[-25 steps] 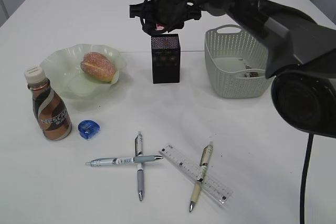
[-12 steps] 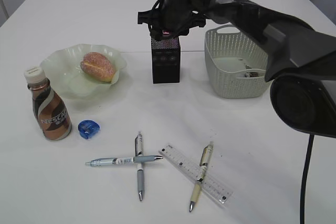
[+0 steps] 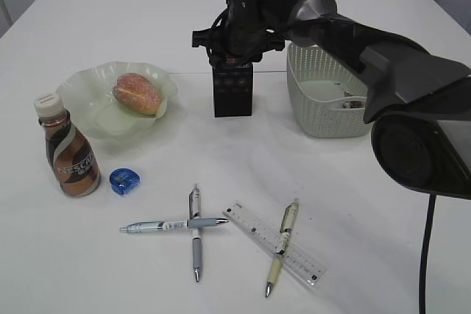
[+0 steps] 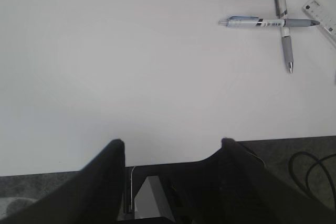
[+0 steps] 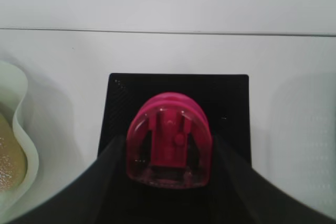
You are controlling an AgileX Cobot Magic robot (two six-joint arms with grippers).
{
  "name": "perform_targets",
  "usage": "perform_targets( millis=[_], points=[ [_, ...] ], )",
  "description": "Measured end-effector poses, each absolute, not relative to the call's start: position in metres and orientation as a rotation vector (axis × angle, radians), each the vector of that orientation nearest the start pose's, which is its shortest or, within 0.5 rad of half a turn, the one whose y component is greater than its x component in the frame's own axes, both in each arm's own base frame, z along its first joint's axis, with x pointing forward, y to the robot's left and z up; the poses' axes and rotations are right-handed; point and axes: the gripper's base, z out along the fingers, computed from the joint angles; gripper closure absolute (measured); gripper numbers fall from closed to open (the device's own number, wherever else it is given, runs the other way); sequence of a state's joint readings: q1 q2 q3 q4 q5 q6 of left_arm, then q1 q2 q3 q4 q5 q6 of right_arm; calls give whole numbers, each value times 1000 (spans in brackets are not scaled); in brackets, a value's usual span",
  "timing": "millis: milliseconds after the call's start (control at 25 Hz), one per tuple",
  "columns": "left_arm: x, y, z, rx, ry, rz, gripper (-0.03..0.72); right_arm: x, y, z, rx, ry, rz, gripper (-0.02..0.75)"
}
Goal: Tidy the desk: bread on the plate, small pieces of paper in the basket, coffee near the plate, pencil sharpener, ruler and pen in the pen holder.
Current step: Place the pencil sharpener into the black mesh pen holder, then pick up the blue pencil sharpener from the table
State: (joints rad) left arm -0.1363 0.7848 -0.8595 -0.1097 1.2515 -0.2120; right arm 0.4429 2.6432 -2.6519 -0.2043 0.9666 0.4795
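Observation:
My right gripper [image 3: 234,56] is shut on a pink pencil sharpener [image 5: 169,140] directly above the mouth of the black mesh pen holder [image 3: 232,93]. The bread [image 3: 137,93] lies on the pale green plate [image 3: 85,87], with the coffee [image 3: 68,154] and a blue pencil sharpener [image 3: 124,181] just in front of it. Two crossed pens [image 3: 193,224], a third pen [image 3: 282,244] and the clear ruler [image 3: 254,227] lie near the desk's front. My left gripper [image 4: 172,142] hangs open and empty over the desk's near edge.
The sage green basket [image 3: 324,112] stands right of the pen holder, with small paper pieces [image 3: 352,102] inside. My right arm reaches in from the right, above the basket. The desk's front edge [image 4: 157,161] runs under the left gripper.
My right gripper has come down and slightly to the right with the pink sharpener, closer to the pen holder's mouth. Nothing else has moved.

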Motion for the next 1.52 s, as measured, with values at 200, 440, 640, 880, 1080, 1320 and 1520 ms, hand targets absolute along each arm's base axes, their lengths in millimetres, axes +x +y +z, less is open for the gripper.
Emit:
perform_targets(
  millis=[200,440,640,880,1080,1320,1520],
  points=[
    [111,-25,332,-113,2673,-262,265,525,232,199,-24,2419,166,425],
    [111,-25,332,-113,2673,-262,265,524,233,199,-20,2423,179,391],
    [111,-25,332,-113,2673,-262,265,524,233,199,-18,2426,187,384],
    [111,-25,332,-113,2673,-262,265,524,235,198,-12,2432,209,384],
    [111,-25,332,-113,2673,-262,265,523,235,198,-10,2433,214,383],
    [111,-25,332,-113,2673,-262,265,524,235,199,-27,2429,210,383],
    [111,-25,332,-113,2673,-262,265,524,235,199,-32,2423,211,383]
  ],
)
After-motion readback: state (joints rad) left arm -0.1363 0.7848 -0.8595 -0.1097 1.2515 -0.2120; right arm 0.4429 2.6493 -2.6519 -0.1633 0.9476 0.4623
